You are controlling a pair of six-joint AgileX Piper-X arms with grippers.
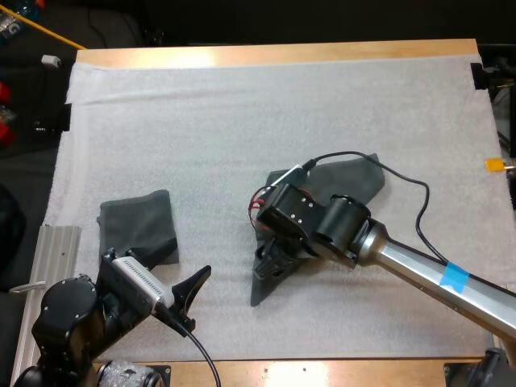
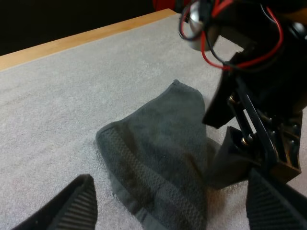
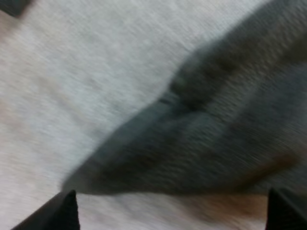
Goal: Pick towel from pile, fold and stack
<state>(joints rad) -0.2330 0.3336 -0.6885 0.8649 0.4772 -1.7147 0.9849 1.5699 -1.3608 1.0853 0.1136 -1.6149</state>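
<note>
Fig.: My L hand (image 1: 193, 294), lower left of high view, spread wide, holding nothing. My R hand (image 1: 270, 270), centre, also spread, empty, low over crumpled towel (image 1: 347, 181). Folded towel (image 1: 139, 226) at left on mat (image 1: 242, 121).

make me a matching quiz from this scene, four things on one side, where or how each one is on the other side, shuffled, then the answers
1 left gripper
2 right gripper
3 left towel
4 middle towel

A mid white mat, partly covered by the right gripper
B open, low over the middle towel
C lying compact on the mat's left side
D open, over bare mat by its near edge

Pairs: 1-D, 2-B, 3-C, 4-A
</note>
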